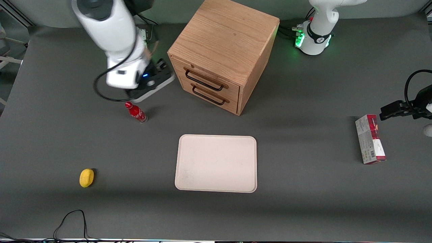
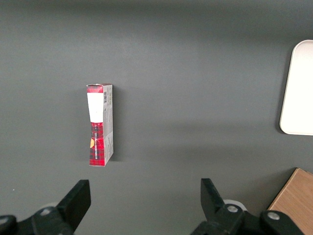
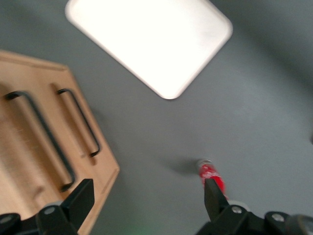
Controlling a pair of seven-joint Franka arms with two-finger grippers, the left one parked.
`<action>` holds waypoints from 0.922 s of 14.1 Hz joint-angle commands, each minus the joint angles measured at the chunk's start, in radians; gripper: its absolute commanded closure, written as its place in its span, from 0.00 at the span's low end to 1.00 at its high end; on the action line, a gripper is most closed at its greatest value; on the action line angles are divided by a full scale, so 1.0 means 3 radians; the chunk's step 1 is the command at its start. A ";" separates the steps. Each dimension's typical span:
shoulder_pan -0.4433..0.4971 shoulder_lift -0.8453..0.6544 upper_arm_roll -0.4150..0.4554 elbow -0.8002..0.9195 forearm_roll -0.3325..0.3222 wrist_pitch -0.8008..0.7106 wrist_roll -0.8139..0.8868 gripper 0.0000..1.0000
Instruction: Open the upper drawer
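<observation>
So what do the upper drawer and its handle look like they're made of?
Upper drawer: light oak-like wood with visible grain, matte; solid or veneer is unclear. Handle: thin black bar, probably painted metal. The gripper, jaws open, hovers beside the cabinet, not touching it.

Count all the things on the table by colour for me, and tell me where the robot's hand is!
Wood: 1, cabinet with its upper drawer
Red: 2, bottle, box
Yellow: 1, lemon-like thing
Cream: 1, tray
Total: 5
The gripper hangs open beside the cabinet, above the bottle.
</observation>
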 commanded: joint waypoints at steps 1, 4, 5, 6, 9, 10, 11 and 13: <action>0.0261 0.0108 -0.0043 0.0074 -0.0009 -0.0033 -0.0008 0.00; 0.0328 0.0143 -0.0027 0.0069 0.0006 -0.0033 -0.0059 0.00; 0.0328 0.0144 -0.0027 0.0069 0.0077 -0.0033 -0.0221 0.00; 0.0323 0.0144 -0.0032 0.0064 0.0214 -0.0043 -0.0471 0.00; 0.0297 0.0144 -0.0043 0.0064 0.0481 -0.0115 -0.0811 0.00; 0.0292 0.0144 -0.0053 0.0064 0.0583 -0.0115 -0.0887 0.00; 0.0287 0.0144 -0.0068 0.0058 0.0680 -0.0115 -0.0974 0.00; 0.0282 0.0144 -0.0078 0.0053 0.0758 -0.0104 -0.0980 0.00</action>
